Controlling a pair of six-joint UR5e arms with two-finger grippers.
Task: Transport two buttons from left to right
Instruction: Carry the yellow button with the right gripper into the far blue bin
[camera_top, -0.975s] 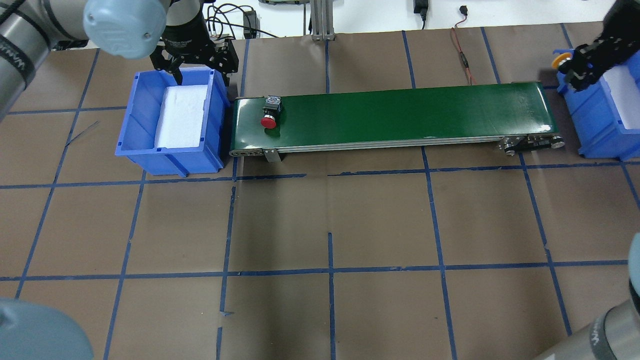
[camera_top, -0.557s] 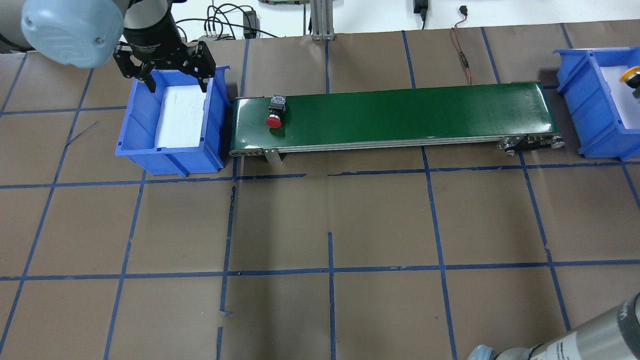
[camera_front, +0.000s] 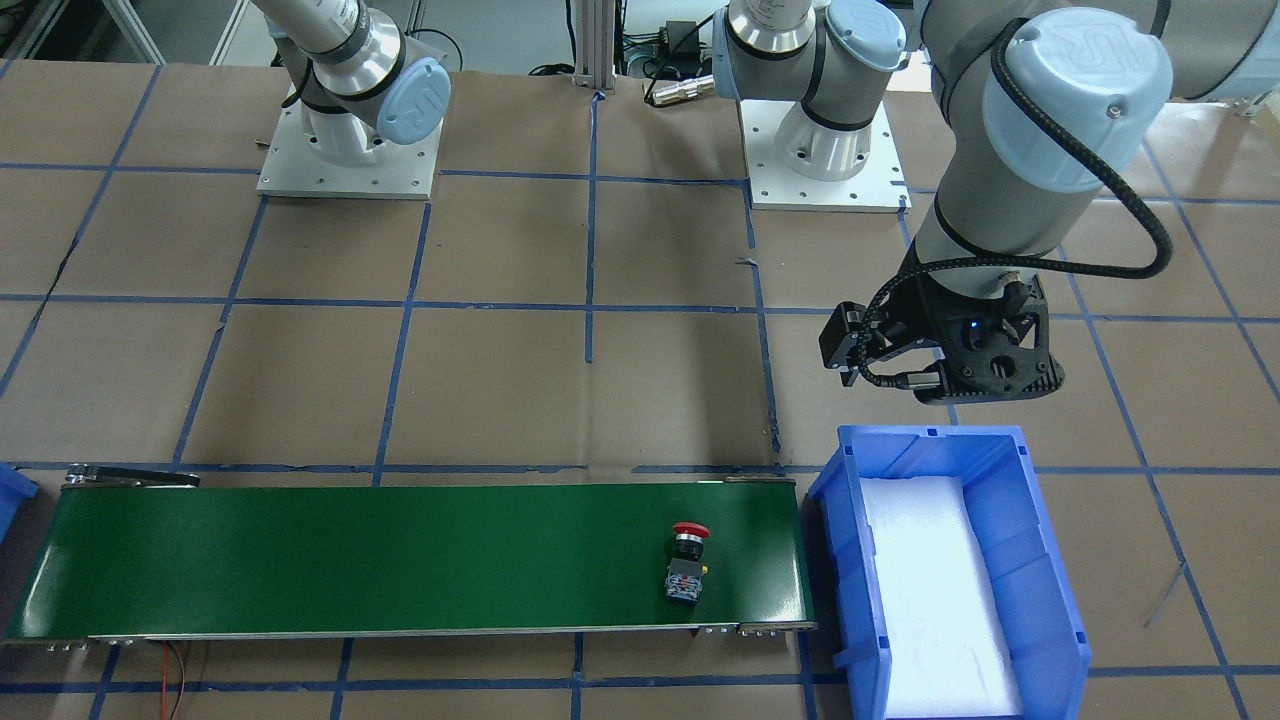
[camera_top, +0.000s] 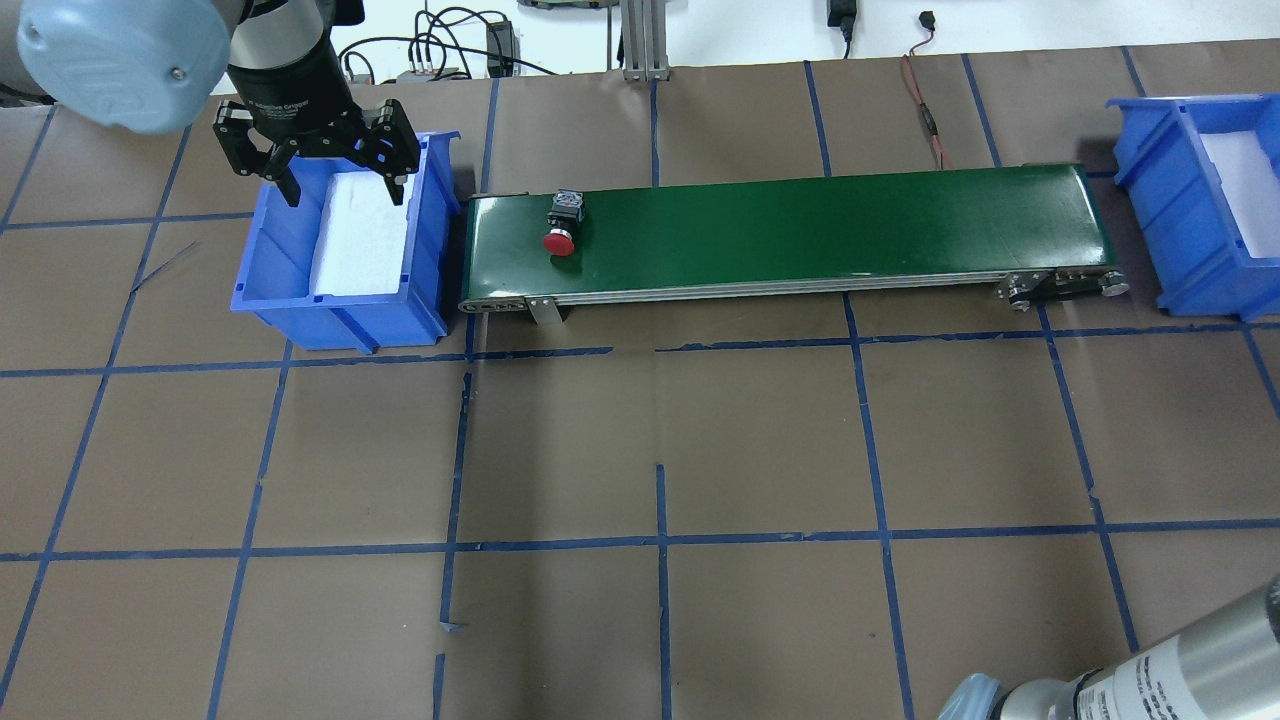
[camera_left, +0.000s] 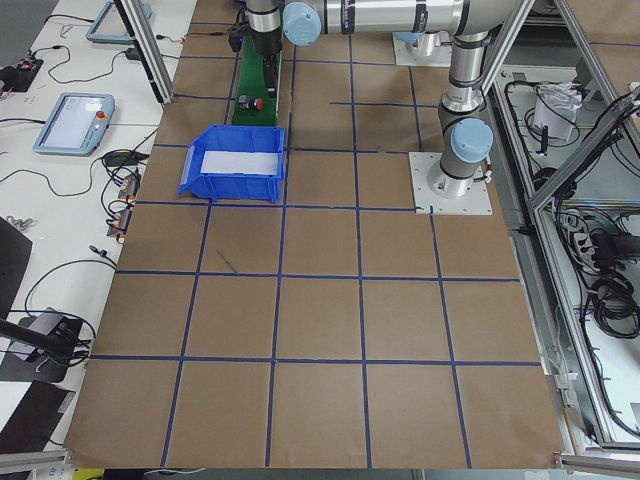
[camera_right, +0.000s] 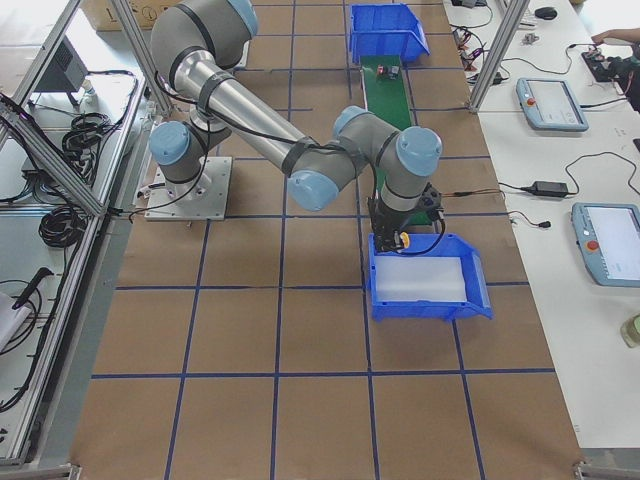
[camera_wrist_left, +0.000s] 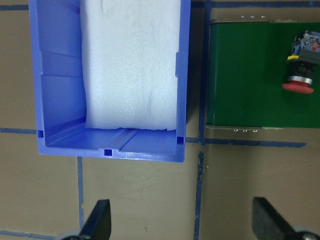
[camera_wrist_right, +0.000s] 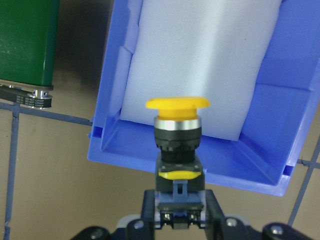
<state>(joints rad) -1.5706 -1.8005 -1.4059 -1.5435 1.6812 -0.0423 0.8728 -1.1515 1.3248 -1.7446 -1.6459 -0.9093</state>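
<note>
**Right gripper (camera_wrist_right: 180, 207) clamped on the yellow mushroom-cap push-button (camera_wrist_right: 177, 135), above the rim of a foam-lined blue plastic bin (camera_wrist_right: 120, 145).**
The red mushroom-cap push-button (camera_top: 562, 225) lies on the green conveyor belt (camera_top: 800, 225) near its left end; my left gripper (camera_top: 342, 190) hangs spread wide over the other blue bin (camera_top: 285, 250).

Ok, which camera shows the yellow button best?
The right wrist-mounted view: the yellow button is large and centred, clamped in the right gripper above the blue bin. Exterior right shows only a tiny yellow speck at that gripper; the other views miss it.
</note>
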